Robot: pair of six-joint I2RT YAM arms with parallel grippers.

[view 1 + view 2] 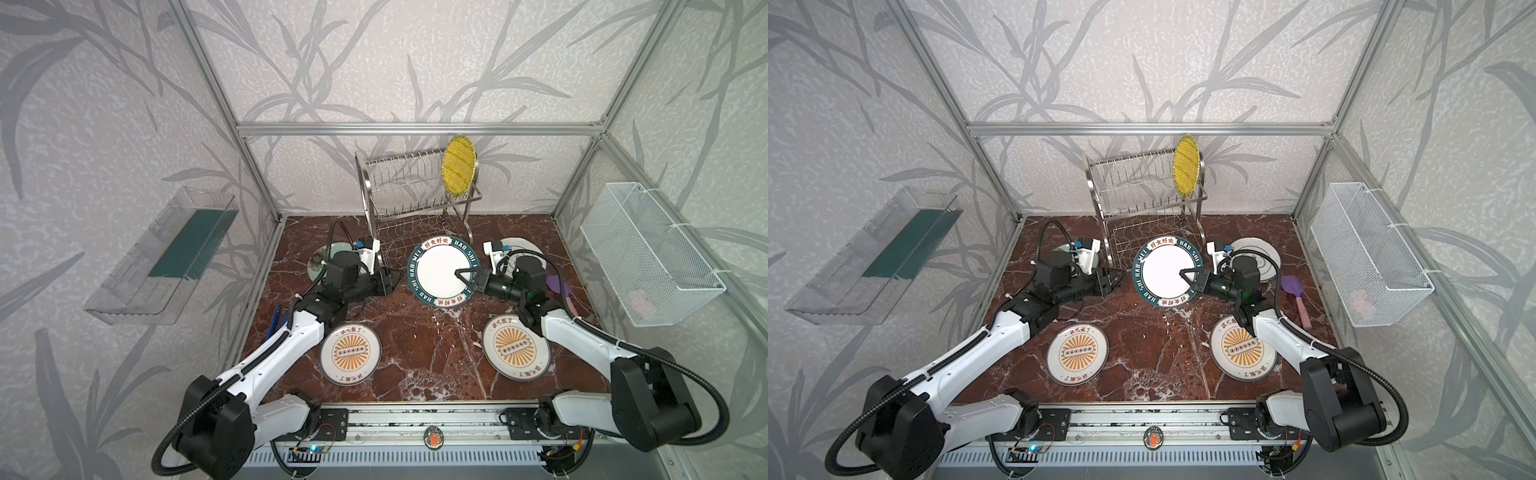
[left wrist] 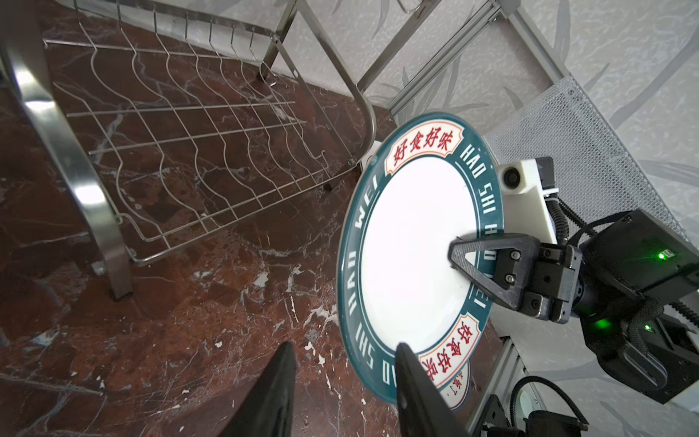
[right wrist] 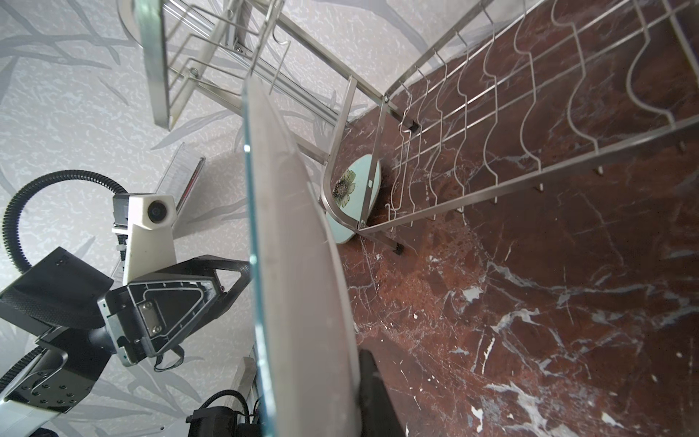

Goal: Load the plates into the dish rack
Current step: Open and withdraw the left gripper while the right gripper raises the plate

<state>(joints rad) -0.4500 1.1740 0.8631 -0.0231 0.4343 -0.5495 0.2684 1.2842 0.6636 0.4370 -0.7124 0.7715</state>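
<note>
Toward the desk's (image 1: 415, 357) back edge, the right tool (image 1: 459, 274) pinches the green-rimmed plate (image 1: 432, 266), left tool (image 1: 395, 282) gaping beside it; next it seems to need raising edge-on into the dish rack's (image 1: 409, 183) prongs.

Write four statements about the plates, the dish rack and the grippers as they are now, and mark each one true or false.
1. The yellow plate stands on edge in the top tier of the dish rack. True.
2. The right gripper is shut on the green-rimmed plate, holding it tilted up off the table. True.
3. The left gripper is clamped on the green-rimmed plate as well. False: it is open beside the plate's rim and grips nothing.
4. Both sunburst plates are loaded in the dish rack. False: they lie flat on the table, one near each arm.
</note>
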